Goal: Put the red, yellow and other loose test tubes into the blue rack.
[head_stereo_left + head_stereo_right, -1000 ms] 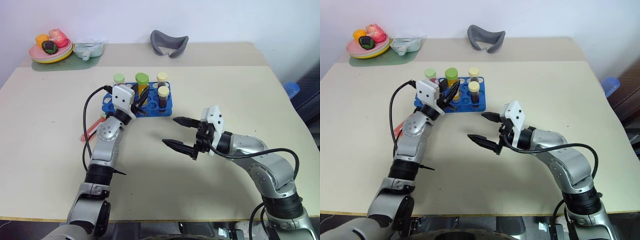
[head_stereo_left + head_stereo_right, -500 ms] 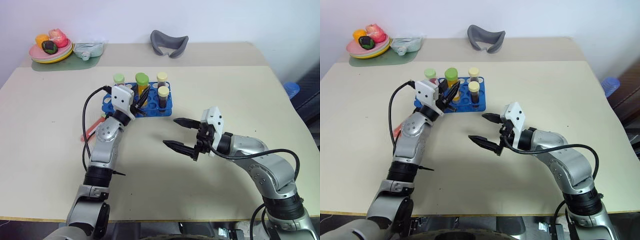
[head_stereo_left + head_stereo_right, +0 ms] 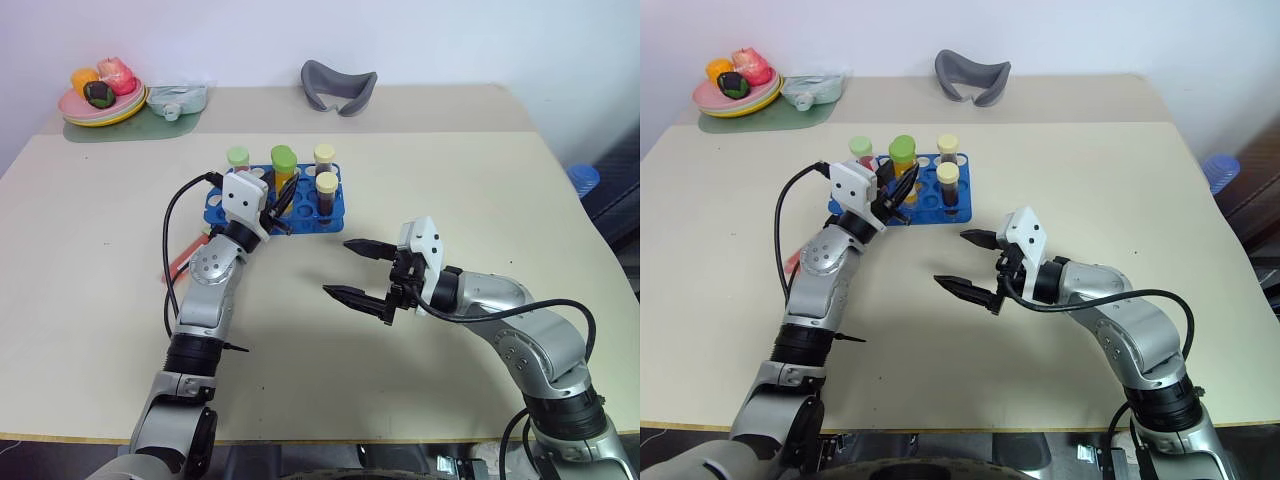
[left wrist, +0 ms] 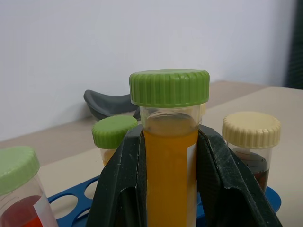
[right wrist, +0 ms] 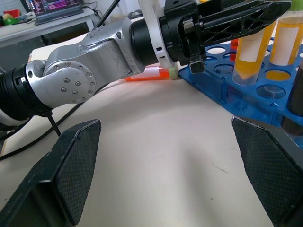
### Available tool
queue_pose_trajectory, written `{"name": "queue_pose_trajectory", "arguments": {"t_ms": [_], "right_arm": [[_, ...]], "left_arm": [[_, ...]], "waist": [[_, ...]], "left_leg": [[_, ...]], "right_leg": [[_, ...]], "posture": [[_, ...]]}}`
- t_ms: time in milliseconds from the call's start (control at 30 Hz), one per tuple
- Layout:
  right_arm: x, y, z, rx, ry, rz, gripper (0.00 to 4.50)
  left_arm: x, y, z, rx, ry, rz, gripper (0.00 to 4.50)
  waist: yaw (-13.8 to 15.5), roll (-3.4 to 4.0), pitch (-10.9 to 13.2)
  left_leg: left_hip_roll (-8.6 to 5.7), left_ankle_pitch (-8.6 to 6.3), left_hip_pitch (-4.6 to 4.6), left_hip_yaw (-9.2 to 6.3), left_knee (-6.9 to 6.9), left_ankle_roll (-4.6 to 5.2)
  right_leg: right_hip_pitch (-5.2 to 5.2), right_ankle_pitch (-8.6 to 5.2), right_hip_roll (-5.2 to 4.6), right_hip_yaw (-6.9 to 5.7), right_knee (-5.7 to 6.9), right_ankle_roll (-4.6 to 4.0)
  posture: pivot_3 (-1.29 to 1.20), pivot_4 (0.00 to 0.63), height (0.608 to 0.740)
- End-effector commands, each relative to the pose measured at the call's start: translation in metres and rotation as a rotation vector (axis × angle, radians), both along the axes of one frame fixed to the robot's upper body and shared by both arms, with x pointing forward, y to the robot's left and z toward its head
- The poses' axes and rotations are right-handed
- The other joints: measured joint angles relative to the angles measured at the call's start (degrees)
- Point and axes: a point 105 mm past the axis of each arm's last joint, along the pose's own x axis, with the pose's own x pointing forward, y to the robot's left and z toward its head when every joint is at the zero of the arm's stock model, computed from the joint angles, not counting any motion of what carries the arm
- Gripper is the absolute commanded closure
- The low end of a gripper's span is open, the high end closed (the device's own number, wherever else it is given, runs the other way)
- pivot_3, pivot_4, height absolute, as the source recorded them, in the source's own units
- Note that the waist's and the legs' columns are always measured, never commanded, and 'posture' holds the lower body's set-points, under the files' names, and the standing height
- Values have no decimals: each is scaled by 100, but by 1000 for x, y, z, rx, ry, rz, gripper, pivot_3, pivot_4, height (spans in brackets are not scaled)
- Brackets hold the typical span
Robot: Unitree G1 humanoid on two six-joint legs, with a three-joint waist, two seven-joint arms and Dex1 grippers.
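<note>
The table [image 3: 420, 180] carries the blue rack [image 3: 335, 205] toward its far middle, with several capped tubes standing upright in its holes. The left gripper [image 3: 278, 203] is at the rack's near left corner, clamped on a yellow tube with a green cap [image 4: 169, 156]; in the left wrist view its two black fingers [image 4: 120, 184] press either side of the tube, which stands upright with its long axis vertical, its foot over or partly in a hole, though how deep it sits is not clear. Pulling away would likely mean opening first. A red tube [image 3: 183, 258] lies flat on the table just to the left of the left forearm, its long axis running diagonally toward the rack. The left arm is the nearer to it. The right gripper [image 3: 352, 270] hangs empty with its jaws wide apart, near the rack's front right and well apart from the red tube.
</note>
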Motion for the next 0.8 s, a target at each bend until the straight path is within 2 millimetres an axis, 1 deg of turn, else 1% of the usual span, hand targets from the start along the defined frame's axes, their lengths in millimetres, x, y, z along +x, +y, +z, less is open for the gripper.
{"name": "queue_pose_trajectory", "arguments": {"t_ms": [33,367,433,467,500,533,567,600,633,733,800], "right_arm": [[-6,4,7,7,-44,26,0],[-7,5,7,8,-44,26,0],[-7,5,7,7,-43,27,0],[-7,5,7,8,-43,27,0],[-7,5,7,8,-43,28,0],[-7,5,7,8,-43,28,0],[-7,5,7,8,-43,29,0],[-7,5,7,8,-43,30,0],[-7,6,7,8,-44,30,0],[-8,6,7,8,-45,30,0],[-8,5,9,7,-48,28,0]], "left_arm": [[-2,1,3,9,-18,5,3688],[-2,0,-4,-7,15,1,3688],[-2,1,-3,-17,19,3,2637],[-2,2,-3,-23,18,6,2331],[-1,3,-1,-29,14,13,1717],[-1,5,1,-34,9,18,1322],[-2,6,4,-36,-1,22,721],[-3,8,7,-42,-10,23,210],[-4,10,11,-47,-17,27,33],[-11,19,22,-44,-46,39,33],[-19,31,35,-46,-68,54,33]], "waist": [[0,0,0],[-3,0,0],[-2,0,0],[-1,0,0],[0,0,0],[1,0,0],[1,0,0],[1,0,0],[0,0,0],[-8,0,0],[-7,0,0]], "left_leg": [[0,0,0,0,0,0],[0,0,0,0,-1,0],[0,0,0,0,-1,0],[0,0,0,0,-1,0],[0,0,0,0,-1,0],[0,0,0,0,0,0],[0,0,0,0,0,0],[0,0,0,0,-1,0],[0,0,0,0,-1,0],[0,0,0,0,-1,0],[1,0,0,0,-2,0]], "right_leg": [[0,0,0,0,0,0],[0,0,0,0,0,0],[0,0,0,0,0,0],[0,0,0,0,0,0],[0,0,0,0,0,0],[0,0,0,0,0,0],[0,0,0,0,-1,0],[0,0,0,0,-1,0],[0,0,0,0,0,0],[-1,0,0,0,0,0],[-1,0,0,0,0,0]], "posture": [[0,150,740],[0,150,740],[0,150,740],[0,150,740],[0,150,740],[0,150,740],[0,150,740],[0,150,740],[0,150,740],[0,150,740],[0,150,740]]}}
